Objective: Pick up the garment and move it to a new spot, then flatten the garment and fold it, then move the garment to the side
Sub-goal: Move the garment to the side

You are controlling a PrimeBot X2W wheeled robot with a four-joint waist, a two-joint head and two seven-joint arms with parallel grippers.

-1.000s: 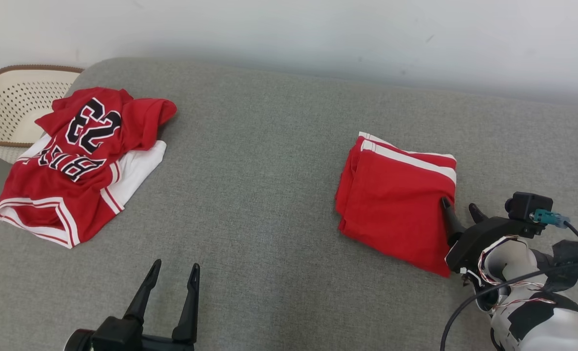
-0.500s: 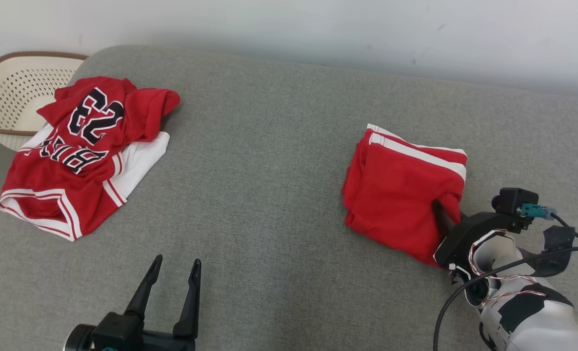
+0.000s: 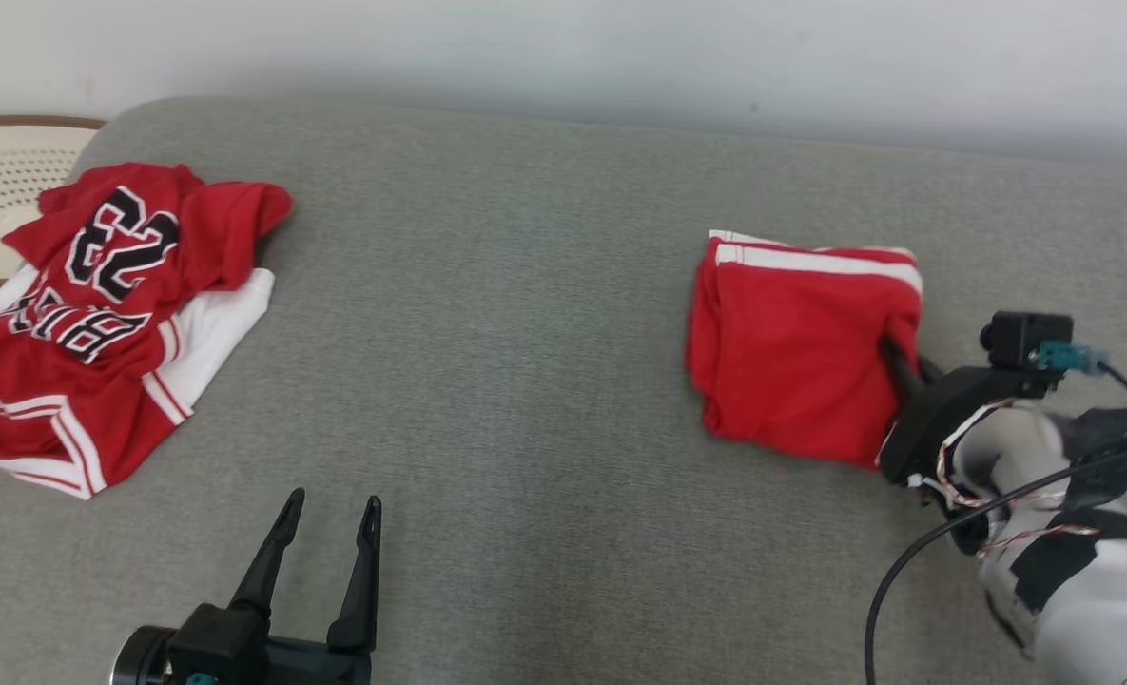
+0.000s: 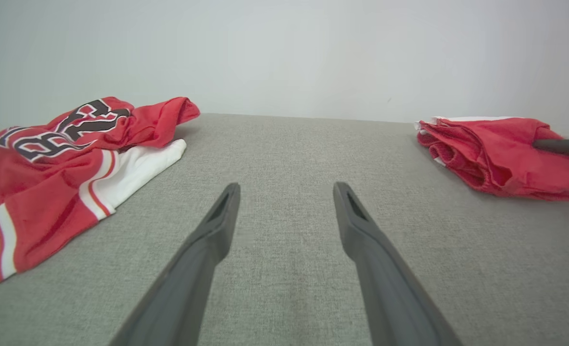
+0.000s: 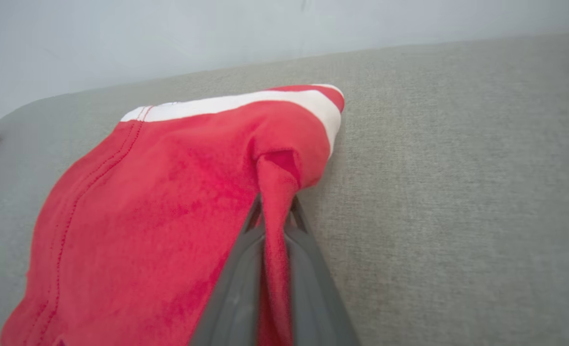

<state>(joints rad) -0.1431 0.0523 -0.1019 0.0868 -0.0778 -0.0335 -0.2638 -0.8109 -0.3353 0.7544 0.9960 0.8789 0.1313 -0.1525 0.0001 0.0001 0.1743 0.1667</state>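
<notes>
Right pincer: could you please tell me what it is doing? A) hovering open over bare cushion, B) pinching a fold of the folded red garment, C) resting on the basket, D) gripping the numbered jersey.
B: in the right wrist view, the right pincer is clamped on a raised ridge of the folded red garment.

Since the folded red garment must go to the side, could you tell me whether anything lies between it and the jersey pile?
Nothing visible does: bare grey cushion runs from the folded red garment to the number 23 jersey. The open left jaws sit nearer the robot, off that path.
</notes>
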